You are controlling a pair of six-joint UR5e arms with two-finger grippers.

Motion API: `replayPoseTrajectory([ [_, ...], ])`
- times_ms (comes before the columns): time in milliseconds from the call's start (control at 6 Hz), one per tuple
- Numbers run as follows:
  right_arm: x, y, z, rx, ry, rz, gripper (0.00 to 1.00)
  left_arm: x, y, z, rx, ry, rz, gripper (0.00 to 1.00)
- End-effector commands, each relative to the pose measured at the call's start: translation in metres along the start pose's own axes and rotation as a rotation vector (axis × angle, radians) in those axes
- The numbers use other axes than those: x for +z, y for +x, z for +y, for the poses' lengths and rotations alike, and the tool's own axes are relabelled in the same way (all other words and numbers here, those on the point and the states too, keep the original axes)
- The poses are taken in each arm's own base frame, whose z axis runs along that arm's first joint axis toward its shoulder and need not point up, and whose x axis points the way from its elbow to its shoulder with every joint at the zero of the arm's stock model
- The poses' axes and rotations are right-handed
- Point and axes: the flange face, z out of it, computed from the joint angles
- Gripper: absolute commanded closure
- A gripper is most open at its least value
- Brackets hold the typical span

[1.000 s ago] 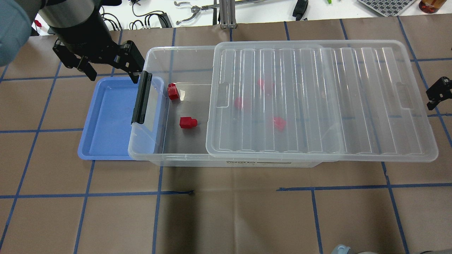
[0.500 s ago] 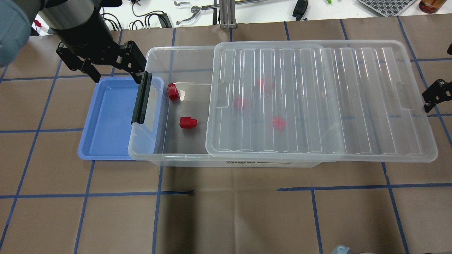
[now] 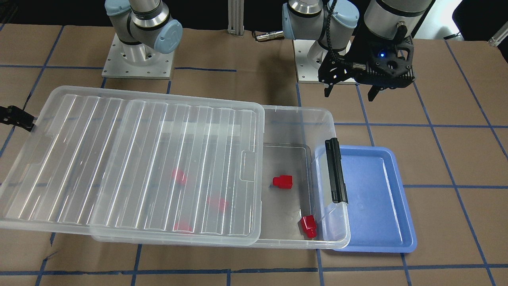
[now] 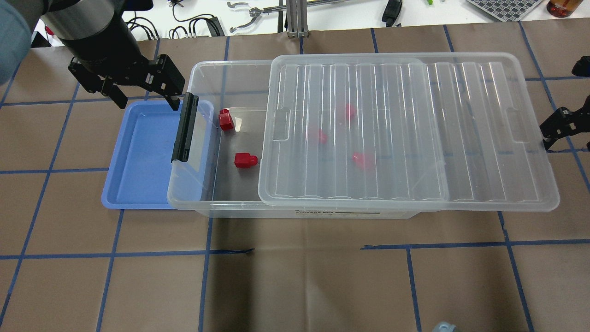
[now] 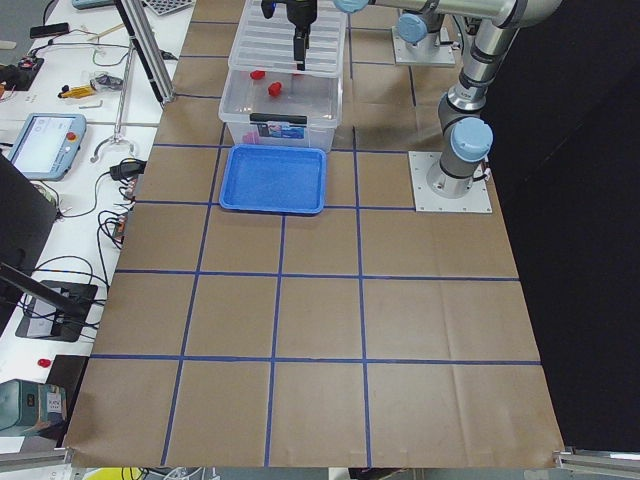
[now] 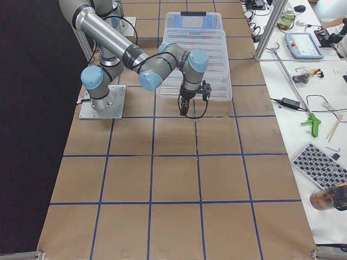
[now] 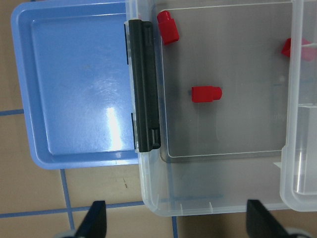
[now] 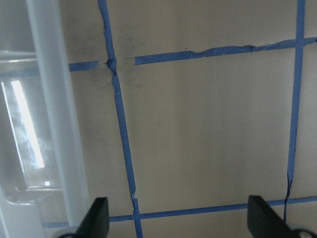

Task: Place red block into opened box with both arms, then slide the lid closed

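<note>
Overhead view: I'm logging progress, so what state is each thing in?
Lid: slid partway, one end of the box uncovered.
Box: partly open.
Red blocks: five inside the box, two uncovered, three under the lid.
Left tool: open, holding nothing.
Right tool: open, by the lid's far end.

Lid (image 3: 131, 167) partly covers box (image 3: 295, 115) w/ red blocks (image 3: 282, 181)

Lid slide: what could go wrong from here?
1. The right gripper is at one spot on the short edge of the lid, which may skew and jam on the box rim.
2. The left gripper hangs clear of the box, which may ride further over the blue tray.
</note>
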Motion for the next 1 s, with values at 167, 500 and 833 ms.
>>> replayPoseTrajectory([
  [167,0.004,-0.025,-0.004,-0.035,0.003,-0.027,0.00,-0.002,0.000,0.001,0.004,0.003,-0.002,0.02],
  [500,0.007,-0.042,-0.006,-0.062,0.002,-0.040,0.00,-0.002,-0.001,0.001,0.004,0.003,-0.004,0.02],
  [833,0.002,-0.071,-0.006,-0.094,0.007,-0.028,0.00,-0.002,-0.001,0.001,0.004,0.005,-0.002,0.02],
])
